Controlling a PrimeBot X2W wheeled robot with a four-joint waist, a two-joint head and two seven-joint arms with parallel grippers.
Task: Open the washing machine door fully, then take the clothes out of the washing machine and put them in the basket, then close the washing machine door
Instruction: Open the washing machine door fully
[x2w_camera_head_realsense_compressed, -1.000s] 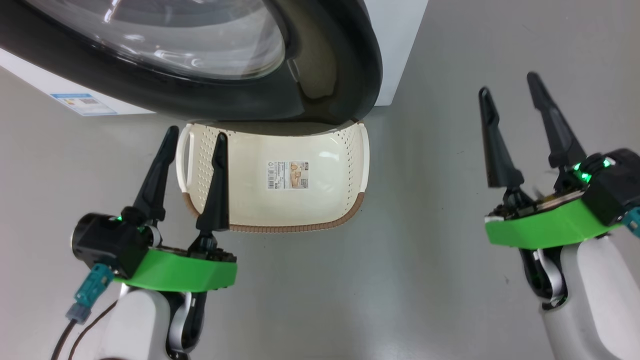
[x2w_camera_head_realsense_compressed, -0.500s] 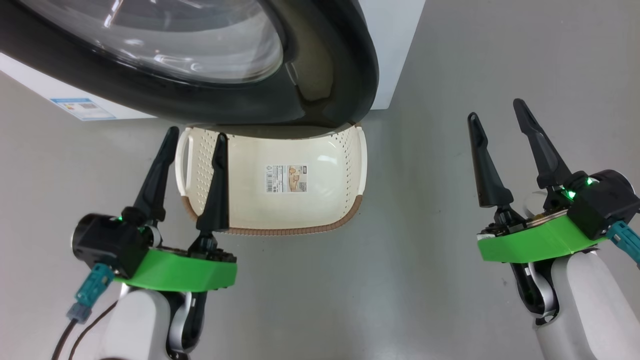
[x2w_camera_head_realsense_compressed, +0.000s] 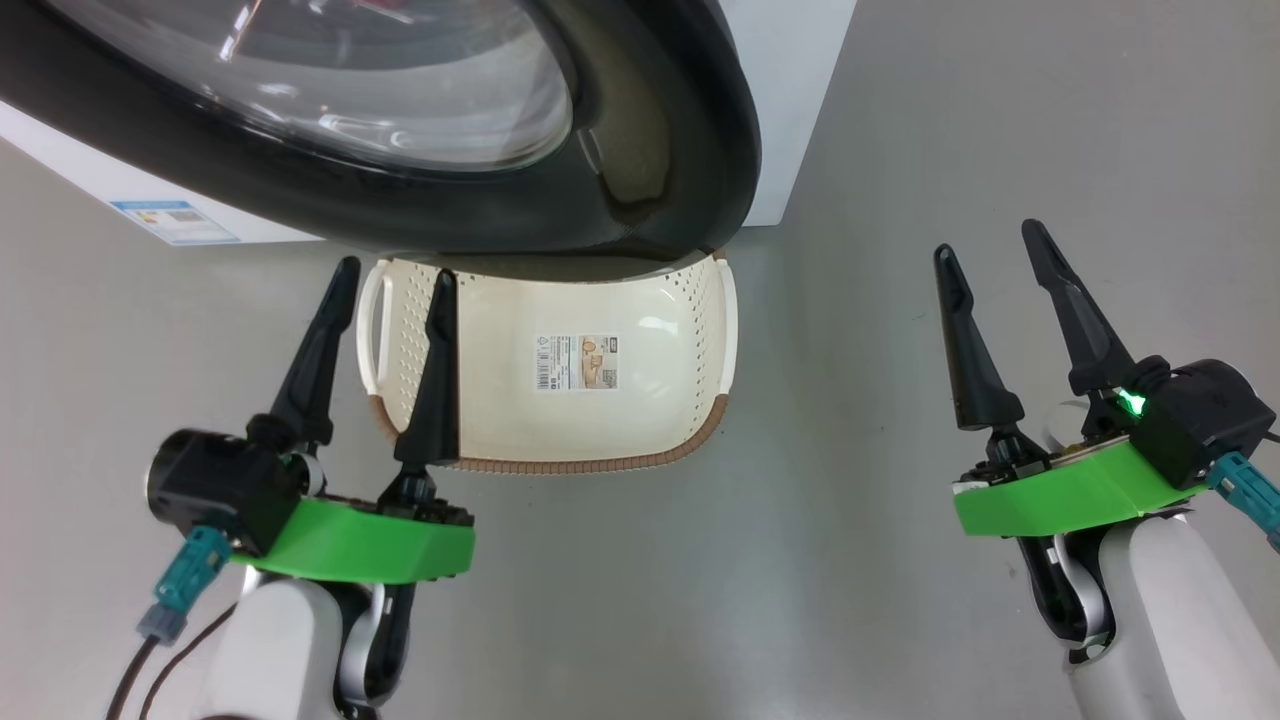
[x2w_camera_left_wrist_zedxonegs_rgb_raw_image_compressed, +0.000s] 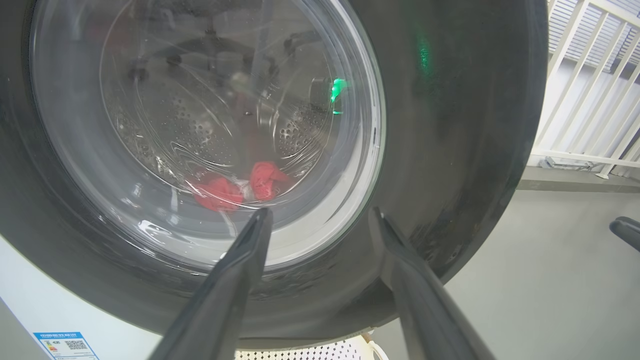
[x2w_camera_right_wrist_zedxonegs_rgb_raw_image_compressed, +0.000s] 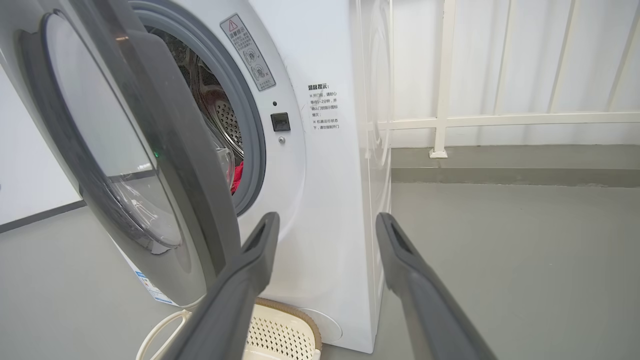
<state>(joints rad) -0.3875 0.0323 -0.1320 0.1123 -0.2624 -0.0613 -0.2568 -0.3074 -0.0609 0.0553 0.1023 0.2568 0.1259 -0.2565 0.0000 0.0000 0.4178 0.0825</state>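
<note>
The washing machine door, black-rimmed with a bulging glass window, hangs partly open over the far side of the basket, which stands on the floor with a paper label inside. From the side, the door stands swung out from the white washing machine. Red clothes lie in the steel drum, seen through the glass, and a strip of them shows past the grey ring. My left gripper is open above the basket's left end, below the door. My right gripper is open over bare floor, right of the basket.
A blue sticker marks the washer's lower front. A white railing runs along the wall beyond the machine. Grey floor spreads around the basket and to the right. My right fingertip pokes into the left wrist view's edge.
My right gripper has drawn back toward me and slightly left, still open. The left gripper, door and basket keep their places; the head camera has shifted slightly.
</note>
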